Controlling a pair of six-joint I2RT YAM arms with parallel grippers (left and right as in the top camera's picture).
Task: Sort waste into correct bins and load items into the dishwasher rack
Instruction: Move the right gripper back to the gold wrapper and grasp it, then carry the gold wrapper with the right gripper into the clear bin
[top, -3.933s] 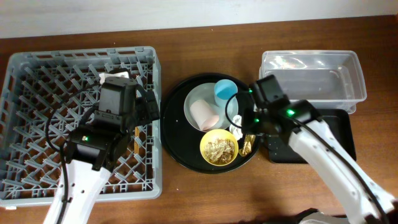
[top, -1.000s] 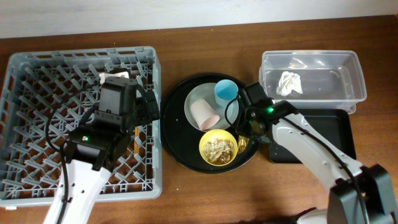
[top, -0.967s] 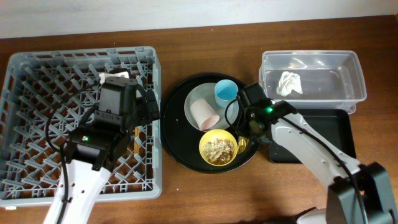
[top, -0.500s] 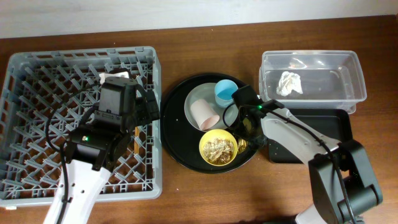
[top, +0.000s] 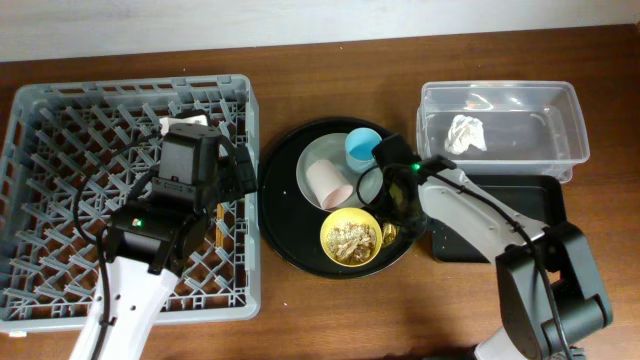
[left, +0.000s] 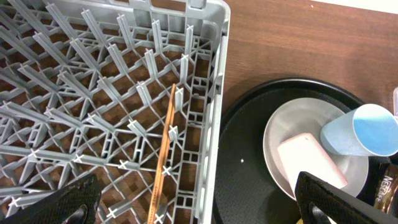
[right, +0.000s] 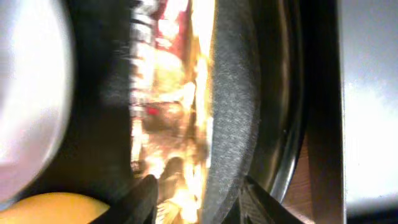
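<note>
My right gripper (top: 396, 218) is low over the round tray's right side, open, with its fingers either side of the shiny gold wrapper (right: 177, 118); a gold corner shows in the overhead view (top: 392, 233). The crumpled napkin (top: 465, 133) lies in the clear tub (top: 560, 150). Food scraps fill the yellow bowl (top: 351, 237). The pink cup (top: 328, 183) and blue cup (top: 362, 147) lie on the pale plate (left: 283, 134). My left gripper (left: 196, 194) hangs wide open over the right edge of the dishwasher rack (top: 60, 130), with nothing in it. A chopstick (left: 165, 155) lies in the rack.
The round black tray (top: 290, 240) holds the plate, cups, bowl and wrapper between the rack and the bins. The shallow black tray (top: 520, 205) sits in front of the clear tub, partly under my right arm. Bare wooden table runs along the front.
The napkin, absent from the tub in the oldest frame, now lies in it. Over the last second my right gripper slid slightly left across the round tray to the wrapper. The left arm stayed still.
</note>
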